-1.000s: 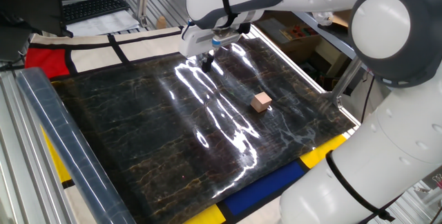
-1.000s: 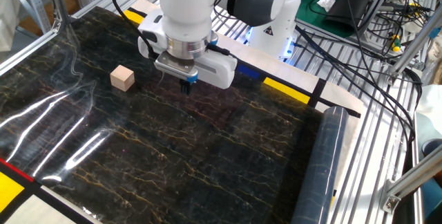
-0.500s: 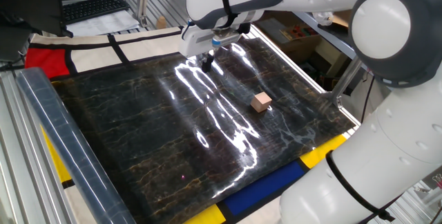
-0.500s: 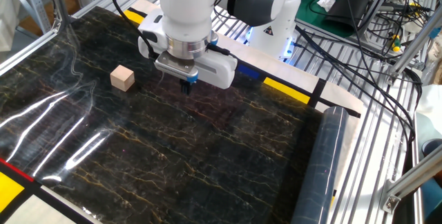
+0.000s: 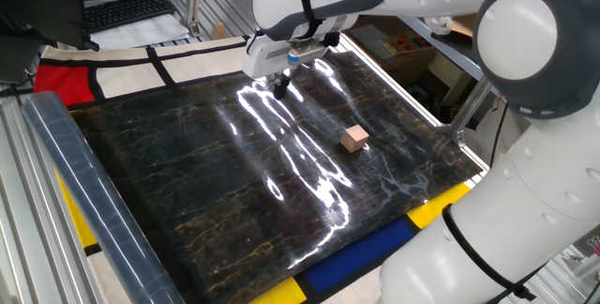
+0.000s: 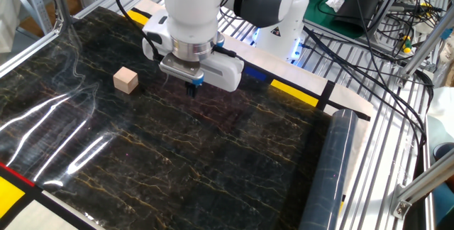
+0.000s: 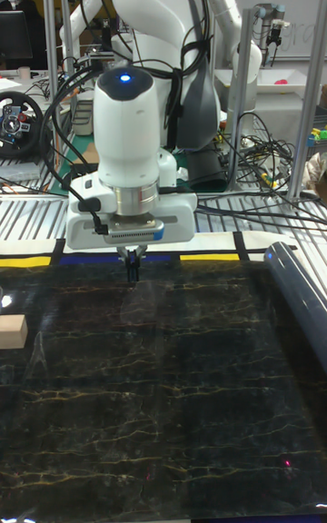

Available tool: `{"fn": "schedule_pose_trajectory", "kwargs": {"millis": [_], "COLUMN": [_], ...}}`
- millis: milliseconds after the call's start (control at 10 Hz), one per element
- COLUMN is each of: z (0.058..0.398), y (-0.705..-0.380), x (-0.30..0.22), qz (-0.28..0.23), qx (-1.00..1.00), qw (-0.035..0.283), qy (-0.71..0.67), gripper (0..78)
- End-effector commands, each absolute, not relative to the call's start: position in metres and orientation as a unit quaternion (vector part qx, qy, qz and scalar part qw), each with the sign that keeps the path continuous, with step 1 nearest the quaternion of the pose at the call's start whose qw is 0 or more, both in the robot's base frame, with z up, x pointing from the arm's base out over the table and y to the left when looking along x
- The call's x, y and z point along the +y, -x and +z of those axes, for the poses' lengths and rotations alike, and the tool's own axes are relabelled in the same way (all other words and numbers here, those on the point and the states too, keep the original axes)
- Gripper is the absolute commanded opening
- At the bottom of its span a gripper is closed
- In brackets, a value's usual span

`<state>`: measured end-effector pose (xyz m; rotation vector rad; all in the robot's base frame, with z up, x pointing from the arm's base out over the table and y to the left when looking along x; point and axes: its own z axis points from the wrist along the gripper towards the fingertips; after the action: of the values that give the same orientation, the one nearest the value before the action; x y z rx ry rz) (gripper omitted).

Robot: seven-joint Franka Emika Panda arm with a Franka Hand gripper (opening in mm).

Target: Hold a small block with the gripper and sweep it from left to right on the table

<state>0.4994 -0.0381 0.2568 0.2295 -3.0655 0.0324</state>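
Block (image 6: 125, 80) loose on bench (image 6: 213, 159), well apart from hand (image 6: 191, 88). Hand fingers together, gripping nothing, well above bench near robot-side edge. Grasp and sweep both undone.

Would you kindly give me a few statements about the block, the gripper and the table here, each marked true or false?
1. The gripper is holding the small block. False: the block lies on the table apart from the gripper, which holds nothing.
2. The gripper's fingers are close together. True.
3. The small block rests on the black marble-patterned sheet. True.
4. The block stands on the yellow panel at the table edge. False: it lies on the dark sheet, away from the coloured panels.
5. A rolled clear sheet lies along one side of the table. True.
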Motion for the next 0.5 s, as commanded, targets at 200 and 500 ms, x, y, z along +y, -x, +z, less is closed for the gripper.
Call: {"fn": "schedule_pose_trajectory", "kwargs": {"millis": [200,500], "z": [0.231,0.217], "y": [-0.495,-0.491], "x": [-0.064,-0.092], "qz": [0.013,0.018], "qx": [-0.996,-0.996], "qw": [0.043,0.053], "qy": [-0.076,-0.076], "gripper": [0.0,0.0]}}
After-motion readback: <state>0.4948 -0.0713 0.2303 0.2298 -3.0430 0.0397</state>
